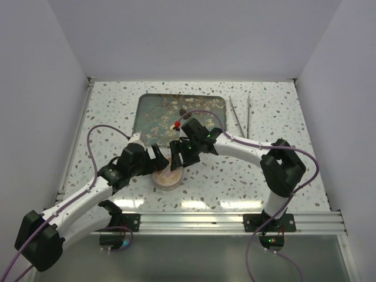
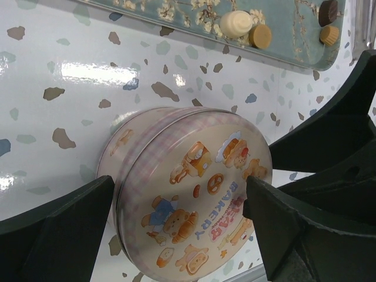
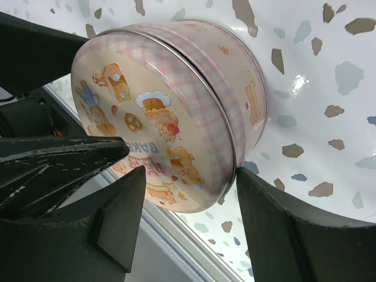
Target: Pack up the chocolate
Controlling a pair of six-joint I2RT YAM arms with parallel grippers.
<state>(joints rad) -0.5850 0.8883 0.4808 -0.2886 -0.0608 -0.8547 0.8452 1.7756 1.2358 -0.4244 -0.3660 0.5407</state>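
A round pink tin point(image 1: 167, 178) with bear pictures, lid on, stands on the speckled table near the front. My left gripper point(image 2: 179, 185) has a finger against each side of the tin point(image 2: 188, 194) and is fully open. My right gripper point(image 3: 189, 176) is spread wide over the tin's near rim point(image 3: 176, 100); its right finger point(image 3: 282, 223) touches the rim and the left one stands in front of the lid. Chocolate lies on the blossom tray: a cream-white piece point(image 2: 236, 23), caramel pieces point(image 2: 260, 36) and a dark piece point(image 2: 328, 10).
The teal blossom-printed tray point(image 1: 153, 111) lies behind the tin and both grippers point(image 1: 170, 161). Two metal tweezers point(image 1: 238, 116) lie right of the tray. A metal rail point(image 1: 235, 220) runs along the table's front edge. White walls close in the sides and back.
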